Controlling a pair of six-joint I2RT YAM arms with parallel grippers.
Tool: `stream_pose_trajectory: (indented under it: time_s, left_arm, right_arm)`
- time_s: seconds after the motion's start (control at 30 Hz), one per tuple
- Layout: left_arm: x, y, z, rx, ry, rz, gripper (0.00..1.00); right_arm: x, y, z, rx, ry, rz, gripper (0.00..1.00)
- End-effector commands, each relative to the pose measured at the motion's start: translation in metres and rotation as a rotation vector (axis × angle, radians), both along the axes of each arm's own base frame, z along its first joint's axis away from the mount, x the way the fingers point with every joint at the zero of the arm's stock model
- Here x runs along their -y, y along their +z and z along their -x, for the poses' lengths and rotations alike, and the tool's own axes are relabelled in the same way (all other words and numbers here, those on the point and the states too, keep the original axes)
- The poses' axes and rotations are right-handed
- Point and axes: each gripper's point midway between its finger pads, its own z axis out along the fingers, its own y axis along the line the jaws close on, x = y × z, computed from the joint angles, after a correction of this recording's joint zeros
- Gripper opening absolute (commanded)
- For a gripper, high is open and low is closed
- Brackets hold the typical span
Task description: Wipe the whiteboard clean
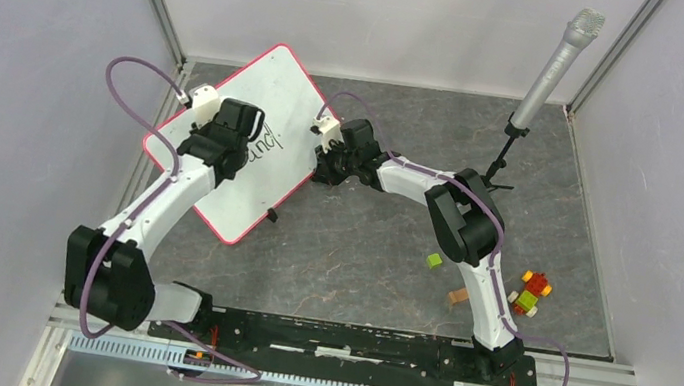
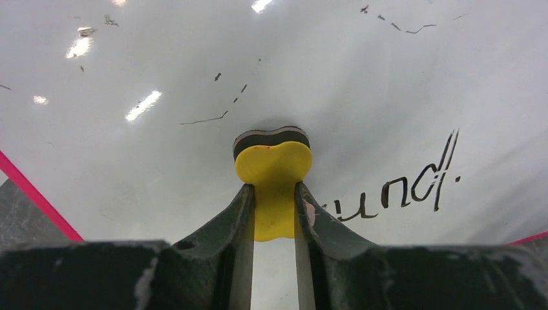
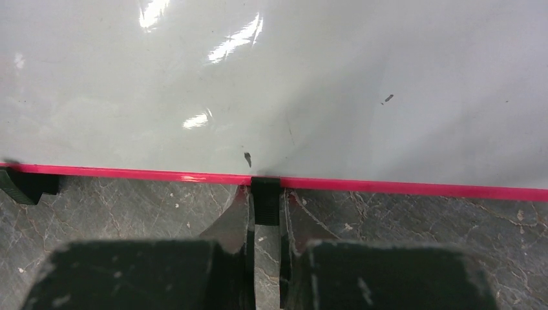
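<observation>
One whiteboard (image 1: 283,94) lay skewed in the upper left of the top view, with one scribbled word (image 2: 400,187) on it. The left gripper (image 2: 274,192) was squeezed tight on the one yellow eraser (image 2: 273,161), which was pressed to the board. The right gripper (image 3: 265,196), nearly closed, pinched one black clip (image 3: 265,210) on the board's pink edge.

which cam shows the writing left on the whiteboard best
The left wrist view: the writing is large and sharp, beside the yellow eraser. The top view shows it tiny, partly behind the left arm. The right wrist view shows only specks.
</observation>
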Motion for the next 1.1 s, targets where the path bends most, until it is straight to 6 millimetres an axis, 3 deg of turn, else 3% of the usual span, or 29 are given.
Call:
stream_pose_trajectory:
  time_s: [0.0,0.17,0.33,0.43,0.5,0.73,1.07]
  left_arm:
    - [-0.005,0.014,-0.009,0.014,0.001,-0.060,0.26]
    - [0.023,-0.030,-0.020,-0.094,-0.071,0.018,0.25]
    - [0.074,-0.073,-0.019,-0.189,-0.174,-0.017,0.24]
    - [0.099,-0.088,-0.026,-0.230,-0.233,-0.024,0.23]
    - [0.103,-0.092,-0.030,-0.241,-0.235,-0.015,0.23]
    - [0.089,-0.054,-0.040,-0.162,-0.207,-0.052,0.23]
    - [0.029,0.014,-0.044,0.015,-0.063,-0.047,0.24]
  right_arm:
    - [0.023,-0.017,-0.006,-0.048,-0.053,0.056,0.00]
    - [0.023,-0.017,-0.005,-0.050,-0.052,0.056,0.00]
    - [0.024,-0.017,-0.006,-0.049,-0.054,0.056,0.00]
    - [0.024,-0.018,-0.006,-0.050,-0.054,0.057,0.00]
    - [0.024,-0.018,-0.006,-0.052,-0.054,0.058,0.00]
    - [0.025,-0.017,-0.007,-0.050,-0.057,0.056,0.00]
    - [0.025,-0.017,-0.007,-0.053,-0.054,0.052,0.00]
